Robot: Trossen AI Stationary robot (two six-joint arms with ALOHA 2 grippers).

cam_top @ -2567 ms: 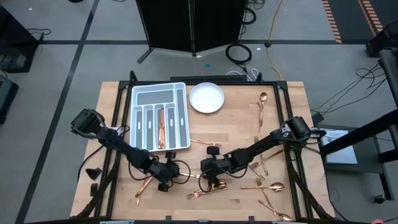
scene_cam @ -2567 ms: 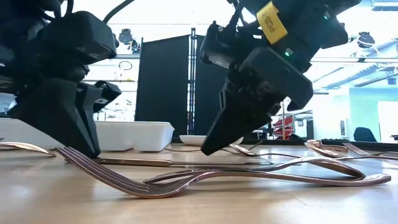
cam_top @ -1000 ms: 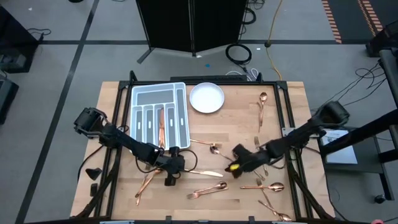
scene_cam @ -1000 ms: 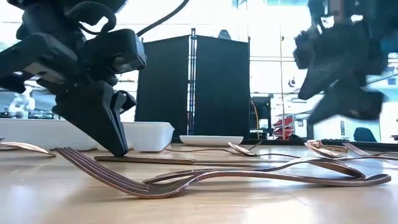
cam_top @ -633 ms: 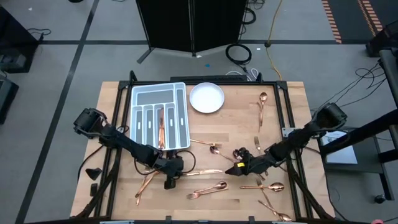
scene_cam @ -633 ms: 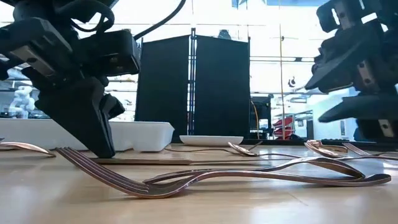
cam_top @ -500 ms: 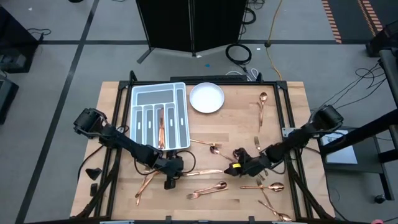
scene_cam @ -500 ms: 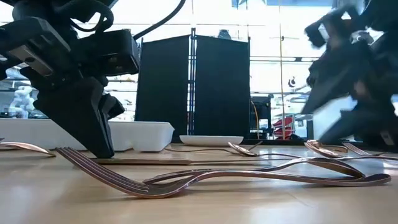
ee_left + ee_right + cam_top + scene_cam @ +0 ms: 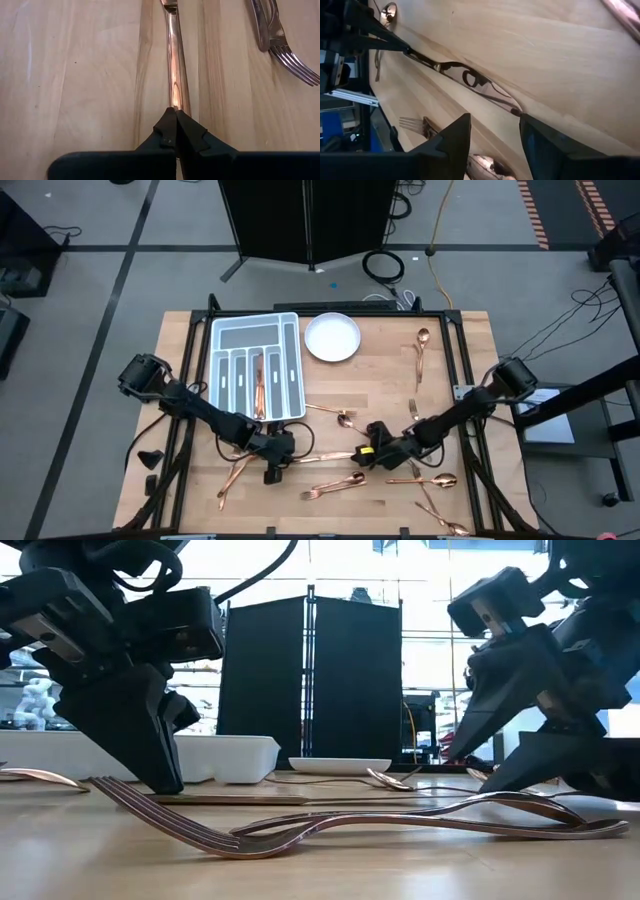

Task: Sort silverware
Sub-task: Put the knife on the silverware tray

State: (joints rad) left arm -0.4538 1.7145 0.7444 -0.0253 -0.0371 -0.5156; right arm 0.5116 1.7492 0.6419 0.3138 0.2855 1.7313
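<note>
Gripping claw: left claw (image 9: 272, 462) pinched shut on a knife (image 9: 325, 457) lying flat mid-counter.
Right claw (image 9: 367, 457): open, low at the knife's other end.
Tray (image 9: 256, 367): copper pieces (image 9: 259, 385) inside.
Plate (image 9: 332, 337): far edge.
Silverware (image 9: 425, 480): scattered right, near edge.

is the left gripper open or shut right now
Shut. In the left wrist view the left gripper has its two dark fingertips pressed together on the end of a copper knife lying on the table.
</note>
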